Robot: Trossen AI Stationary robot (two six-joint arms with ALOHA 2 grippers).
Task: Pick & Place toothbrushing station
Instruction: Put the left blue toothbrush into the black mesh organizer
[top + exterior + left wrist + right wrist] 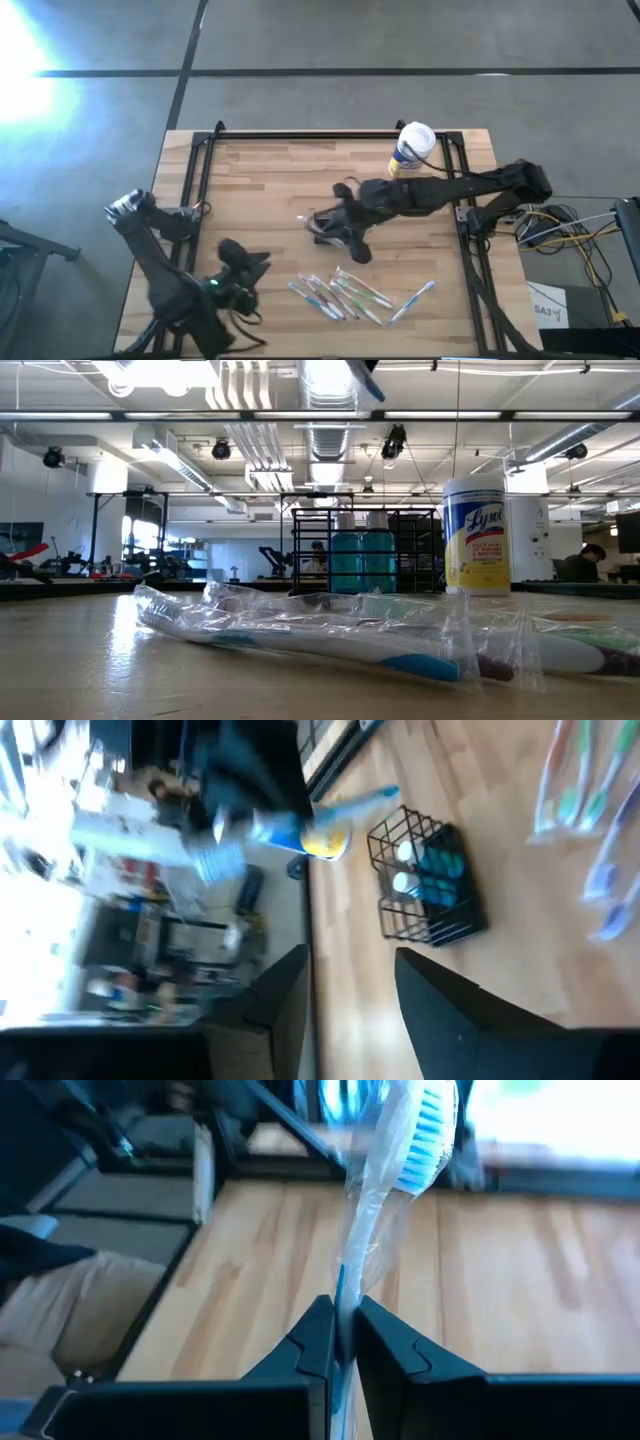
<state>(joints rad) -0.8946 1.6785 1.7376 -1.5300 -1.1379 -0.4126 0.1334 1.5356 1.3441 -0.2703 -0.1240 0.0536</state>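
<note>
From my station I see the wooden table (pixel 260 190) framed by a black rail along its far edge and both sides. The left third of the boards lies bare, so that side has open room.

The left arm is held high at the near-left corner. Its left gripper (pixel 243 268) points toward the middle of the table. In its wrist view the two dark fingers (pixel 440 1005) stand apart with bare board between them, and they hold nothing.

Just right of that gripper, near the front edge, a loose fan of wrapped toothbrushes (pixel 355 297) lies flat on the wood. In the low view they fill the foreground in crinkled clear film.

At mid-table sits the toothbrushing station (pixel 428 878), a black wire-sided box. The left wrist view shows it upright on the boards with pale and teal items inside. From above, the right arm covers most of it.

That arm reaches in from the right edge, stretched nearly level across the table. Its right gripper (pixel 340 1342) is pinched closed on a wrapped toothbrush (pixel 415 1135). The brush stands up from the fingers, with its blue-and-white bristle head at the top.

Toward the far-right corner a white-and-yellow wipes canister (pixel 413 150) stands upright, just beside the arm's forearm.
</note>
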